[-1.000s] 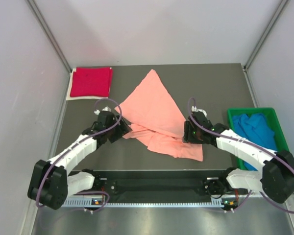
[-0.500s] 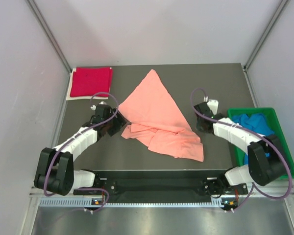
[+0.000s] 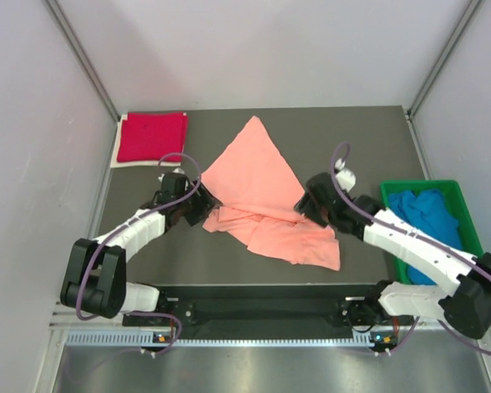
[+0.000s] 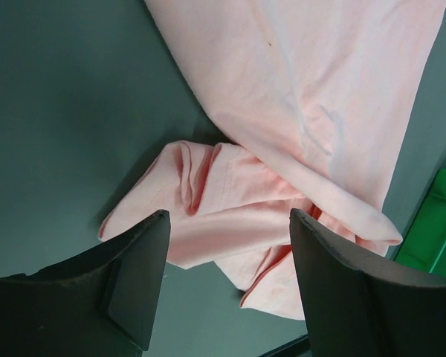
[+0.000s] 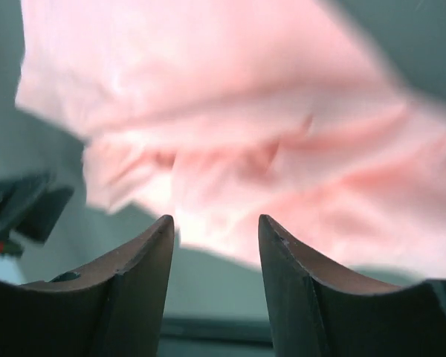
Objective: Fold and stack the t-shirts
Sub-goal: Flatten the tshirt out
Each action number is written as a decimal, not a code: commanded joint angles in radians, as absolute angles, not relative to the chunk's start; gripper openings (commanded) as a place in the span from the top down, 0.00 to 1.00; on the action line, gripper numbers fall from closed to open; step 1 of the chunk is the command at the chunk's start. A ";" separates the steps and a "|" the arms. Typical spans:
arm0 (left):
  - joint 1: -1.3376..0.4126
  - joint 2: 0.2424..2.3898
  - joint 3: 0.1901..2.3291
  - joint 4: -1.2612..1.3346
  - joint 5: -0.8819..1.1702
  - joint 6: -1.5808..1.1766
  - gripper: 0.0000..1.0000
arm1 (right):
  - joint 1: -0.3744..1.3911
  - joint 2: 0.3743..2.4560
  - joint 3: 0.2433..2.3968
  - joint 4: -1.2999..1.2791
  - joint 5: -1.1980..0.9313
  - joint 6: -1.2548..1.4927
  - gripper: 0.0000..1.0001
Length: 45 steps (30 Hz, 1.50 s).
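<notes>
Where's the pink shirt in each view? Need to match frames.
Top: pink shirt at centre of frame.
Left wrist: pink shirt fills upper right, bunched edge low centre.
Right wrist: pink shirt fills the upper frame, blurred.
Landmark: green tray, right side in top, right edge in left wrist; absent from right wrist.

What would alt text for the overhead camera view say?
A crumpled salmon-pink t-shirt lies centre-frame, the left gripper and right gripper at its two sides. A folded red t-shirt sits far left; a blue t-shirt lies in a green tray.
</notes>
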<state>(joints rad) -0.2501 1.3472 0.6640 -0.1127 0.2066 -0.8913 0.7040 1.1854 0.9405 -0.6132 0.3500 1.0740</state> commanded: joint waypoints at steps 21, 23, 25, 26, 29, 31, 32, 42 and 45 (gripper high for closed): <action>-0.086 1.246 0.695 -0.232 0.264 -0.824 0.28 | 1.101 1.652 0.980 -0.419 0.167 1.888 0.56; -0.084 1.239 0.695 -0.235 0.270 -0.819 0.28 | 1.101 1.675 0.982 -0.399 0.169 1.890 0.55; -0.084 1.238 0.693 -0.238 0.270 -0.816 0.28 | 1.101 1.696 0.983 -0.390 0.172 1.893 0.55; -0.083 1.236 0.693 -0.239 0.271 -0.815 0.28 | 1.101 1.703 0.985 -0.384 0.170 1.894 0.55; -0.083 1.230 0.686 -0.235 0.270 -0.816 0.28 | 1.101 1.724 0.983 -0.365 0.181 1.905 0.55; -0.083 1.230 0.680 -0.230 0.272 -0.818 0.28 | 1.101 1.726 0.983 -0.370 0.204 1.916 0.55; -0.083 1.230 0.680 -0.229 0.272 -0.818 0.28 | 1.100 1.724 0.980 -0.376 0.231 1.917 0.54; -0.083 1.220 0.673 -0.232 0.255 -0.811 0.28 | 1.054 1.651 0.871 -0.439 0.359 1.875 1.00; -0.083 1.224 0.681 -0.244 0.258 -0.807 0.29 | 1.022 1.574 0.868 -0.500 0.408 1.809 1.00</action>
